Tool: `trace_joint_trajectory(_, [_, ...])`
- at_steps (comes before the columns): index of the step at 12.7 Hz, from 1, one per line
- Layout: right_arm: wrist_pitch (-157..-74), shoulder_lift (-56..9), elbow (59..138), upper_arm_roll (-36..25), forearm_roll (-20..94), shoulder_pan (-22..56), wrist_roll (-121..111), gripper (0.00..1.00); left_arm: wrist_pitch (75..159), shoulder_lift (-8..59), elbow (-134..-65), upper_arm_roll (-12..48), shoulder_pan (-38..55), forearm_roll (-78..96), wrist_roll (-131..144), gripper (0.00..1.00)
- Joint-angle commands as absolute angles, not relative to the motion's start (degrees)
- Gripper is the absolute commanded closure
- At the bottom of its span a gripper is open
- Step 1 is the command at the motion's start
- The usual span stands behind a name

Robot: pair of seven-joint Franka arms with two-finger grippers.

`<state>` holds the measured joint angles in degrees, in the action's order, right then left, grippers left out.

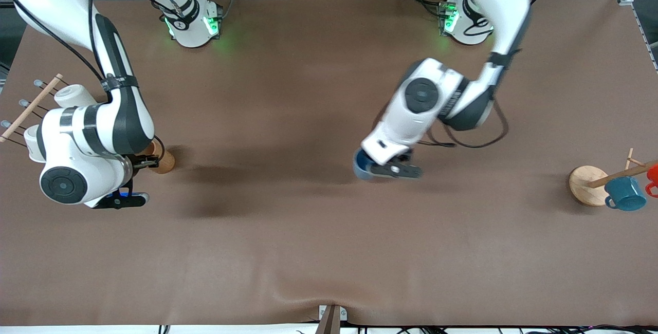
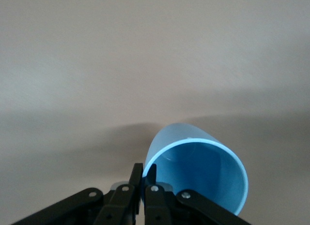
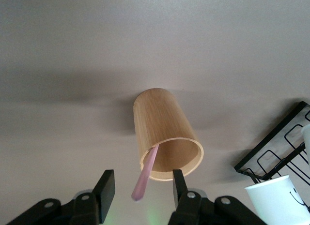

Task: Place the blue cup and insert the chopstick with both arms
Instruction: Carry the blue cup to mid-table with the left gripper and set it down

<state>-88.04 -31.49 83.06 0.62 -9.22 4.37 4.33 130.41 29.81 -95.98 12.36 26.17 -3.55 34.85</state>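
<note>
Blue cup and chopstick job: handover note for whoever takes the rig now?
Left gripper: fingers shut on the blue cup's rim, cup carried over mid-table, not yet set down.
Right gripper: over the wooden cup at the right arm's end of the table, fingers either side of the chopstick, apart from it, no grip yet.
Chopstick stands tilted in the wooden cup.
Done: blue cup picked up.
Left: place blue cup, grasp chopstick, insert it.
</note>
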Motion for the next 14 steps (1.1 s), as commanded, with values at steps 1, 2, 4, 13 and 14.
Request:
trace_joint_trajectory(1, [-87.1,-32.3,81.6,0.9,-9.7,4.1,5.4,0.79,129.1,33.6,-92.0,11.6,30.3,-5.0,39.5,1.00])
trace_joint_trajectory(2, [-87.1,-32.3,81.6,0.9,-9.6,4.0,5.4,0.93,129.1,34.4,-91.8,11.6,31.8,-5.0,39.5,1.00])
trace_joint_trajectory(4, [-87.0,-32.3,81.4,0.9,-9.4,3.4,5.4,1.00,129.2,36.1,-91.4,11.4,33.7,-5.0,42.0,1.00])
trace_joint_trajectory(13, [-86.8,-26.6,80.6,0.8,-9.2,2.4,4.8,1.00,125.2,34.6,-90.2,9.7,36.2,-5.1,45.7,0.00])
trace_joint_trajectory(14, [-86.8,-25.5,80.6,0.7,-9.3,2.3,4.6,1.00,122.9,32.7,-90.2,9.5,36.1,-5.1,45.7,0.00])
